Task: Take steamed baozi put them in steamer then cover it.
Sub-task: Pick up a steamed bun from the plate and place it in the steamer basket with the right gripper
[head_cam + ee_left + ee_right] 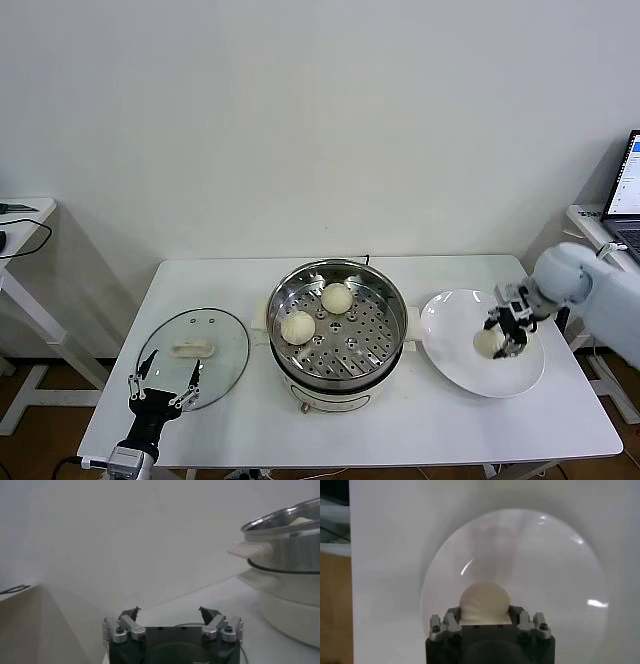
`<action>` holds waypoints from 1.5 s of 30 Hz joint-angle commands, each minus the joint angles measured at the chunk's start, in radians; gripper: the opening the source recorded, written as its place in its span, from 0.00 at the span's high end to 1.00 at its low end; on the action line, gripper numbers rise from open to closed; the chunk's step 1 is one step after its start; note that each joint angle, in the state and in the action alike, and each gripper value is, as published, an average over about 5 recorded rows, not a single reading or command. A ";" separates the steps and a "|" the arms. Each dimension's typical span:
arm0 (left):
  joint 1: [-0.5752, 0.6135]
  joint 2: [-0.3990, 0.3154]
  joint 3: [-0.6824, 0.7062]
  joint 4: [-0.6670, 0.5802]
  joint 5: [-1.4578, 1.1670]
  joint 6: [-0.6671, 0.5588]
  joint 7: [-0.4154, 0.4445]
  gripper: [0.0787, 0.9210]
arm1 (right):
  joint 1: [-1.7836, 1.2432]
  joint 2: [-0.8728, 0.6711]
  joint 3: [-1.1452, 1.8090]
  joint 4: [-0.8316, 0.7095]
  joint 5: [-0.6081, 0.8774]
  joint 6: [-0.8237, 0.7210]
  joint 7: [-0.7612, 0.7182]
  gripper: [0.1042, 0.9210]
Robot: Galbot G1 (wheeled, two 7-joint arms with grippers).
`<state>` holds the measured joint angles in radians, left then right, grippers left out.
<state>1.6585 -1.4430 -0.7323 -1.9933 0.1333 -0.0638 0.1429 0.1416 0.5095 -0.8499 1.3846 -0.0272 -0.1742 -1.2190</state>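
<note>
Right pincer [505,336] is clenched on a baozi [484,603] over the plate [450,350]; lift straight, keep the squeeze gentle, clear the steamer [385,290] rim; left pincer [160,385] idles released by the lid [225,345].

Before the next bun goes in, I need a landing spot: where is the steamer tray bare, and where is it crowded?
Two buns fill the steamer's far-left part. The tray's near and right sides are bare, bordered by the rim. The right end effector grips a bun on the plate.
</note>
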 commanded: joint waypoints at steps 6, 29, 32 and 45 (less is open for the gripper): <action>0.003 0.007 -0.003 -0.003 0.000 0.002 0.003 0.12 | 0.647 0.113 -0.370 0.235 0.148 0.228 -0.022 0.34; -0.026 0.014 -0.021 0.031 -0.016 0.000 0.019 0.12 | 0.628 0.477 -0.535 0.281 -0.139 0.733 0.180 0.34; -0.029 0.015 -0.026 0.039 -0.019 -0.001 0.021 0.12 | 0.609 0.491 -0.538 0.305 -0.150 0.741 0.187 0.34; -0.032 0.014 -0.031 0.047 -0.021 -0.001 0.024 0.12 | 0.567 0.528 -0.568 0.334 -0.097 0.715 0.181 0.34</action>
<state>1.6286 -1.4288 -0.7626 -1.9518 0.1126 -0.0650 0.1664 0.7220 0.9951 -1.3908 1.6978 -0.1213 0.5111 -1.0528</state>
